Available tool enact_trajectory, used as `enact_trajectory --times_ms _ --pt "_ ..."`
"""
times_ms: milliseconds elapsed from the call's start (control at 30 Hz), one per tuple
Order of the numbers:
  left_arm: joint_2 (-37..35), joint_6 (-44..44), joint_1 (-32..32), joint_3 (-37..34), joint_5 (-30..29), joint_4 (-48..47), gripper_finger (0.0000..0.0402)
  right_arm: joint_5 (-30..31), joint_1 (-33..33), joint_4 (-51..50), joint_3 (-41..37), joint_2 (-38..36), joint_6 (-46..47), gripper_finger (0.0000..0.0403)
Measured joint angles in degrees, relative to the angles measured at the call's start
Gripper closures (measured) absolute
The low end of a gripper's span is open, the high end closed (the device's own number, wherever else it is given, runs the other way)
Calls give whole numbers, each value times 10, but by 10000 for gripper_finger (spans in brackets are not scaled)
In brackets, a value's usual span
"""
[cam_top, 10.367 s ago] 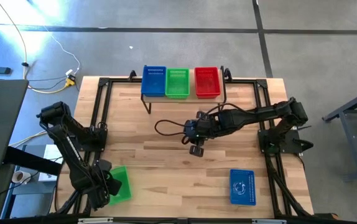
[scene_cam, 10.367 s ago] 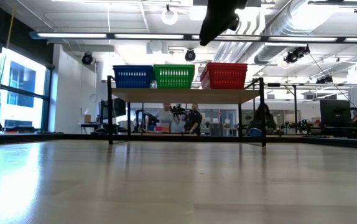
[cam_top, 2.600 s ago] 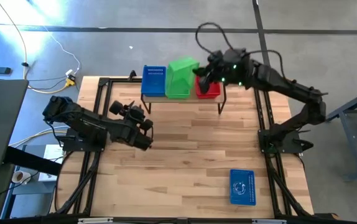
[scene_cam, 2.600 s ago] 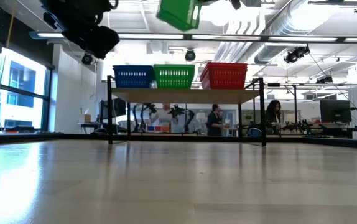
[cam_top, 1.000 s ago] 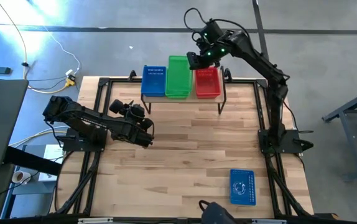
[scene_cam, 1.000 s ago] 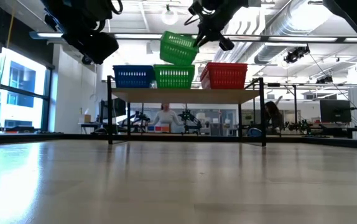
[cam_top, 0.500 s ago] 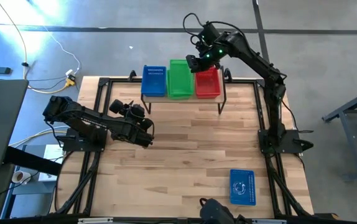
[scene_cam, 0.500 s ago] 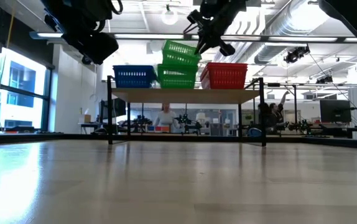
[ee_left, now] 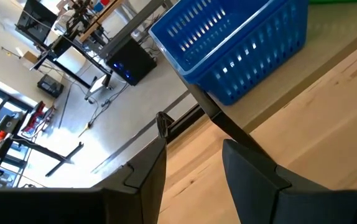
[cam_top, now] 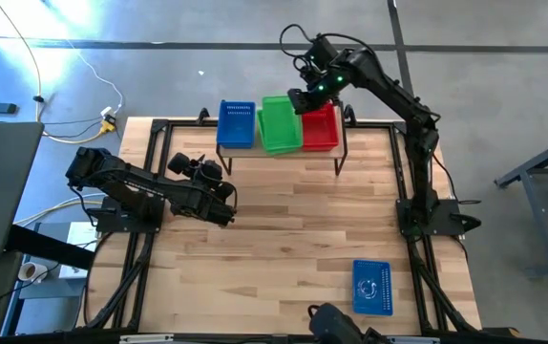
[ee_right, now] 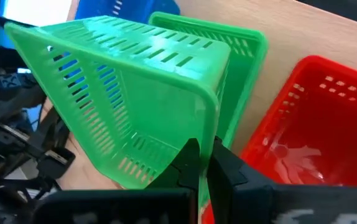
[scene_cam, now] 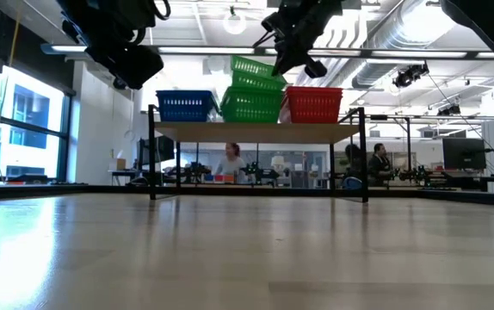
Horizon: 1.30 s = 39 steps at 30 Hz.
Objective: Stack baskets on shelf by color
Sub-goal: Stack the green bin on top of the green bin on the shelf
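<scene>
On the shelf [cam_top: 326, 153] stand a blue basket [cam_top: 237, 124], a green basket [scene_cam: 249, 108] and a red basket [cam_top: 322, 129]. My right gripper [scene_cam: 292, 43] is shut on a second green basket [scene_cam: 258, 72], tilted just over the shelf's green one [ee_right: 244, 43]. One more blue basket [cam_top: 370, 287] rests flat on the table near its right near corner. My left gripper [cam_top: 219, 189] hangs open over the table's left middle, short of the shelf; its wrist view shows the blue basket [ee_left: 234, 43]. My right gripper pinches the held green basket's rim [ee_right: 208, 134] on its right long side, one finger inside the basket and one outside. It comes from above and from the far right. The basket tilts, its lower part down at the shelf's green basket [scene_cam: 249, 108]; whether they touch, I cannot tell.
The red basket [ee_right: 303, 124] sits close beside the held green one. Black frame rails [cam_top: 159, 162] run along the table's edges. A dark object [cam_top: 336, 325] shows at the near edge. People move about in the room behind the shelf [scene_cam: 230, 164]. Bare wood lies between shelf and near edge.
My right gripper has gone up and toward the table's far side, and now holds the green basket that lay on the table just over the shelf's green basket. The held basket is tilted and now overlaps the red basket's left side in the high view.
</scene>
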Motion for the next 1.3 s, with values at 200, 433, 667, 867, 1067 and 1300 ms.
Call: enact_trajectory --times_ms 200,433,667,867,1067,1300 --pt "0 0 0 0 0 0 255 4 -4 -6 0 0 -28 402" --pt "0 0 0 0 0 0 255 9 -4 -6 0 0 -42 402" --pt "0 0 0 0 0 0 255 9 -4 -5 0 0 -59 402" --pt "0 1 0 0 0 0 255 6 -4 -6 0 0 -79 402" --pt "0 0 0 0 0 0 255 17 -2 -6 0 0 -86 385" --pt "0 0 1 0 -5 0 255 23 -2 -4 0 0 -86 313"
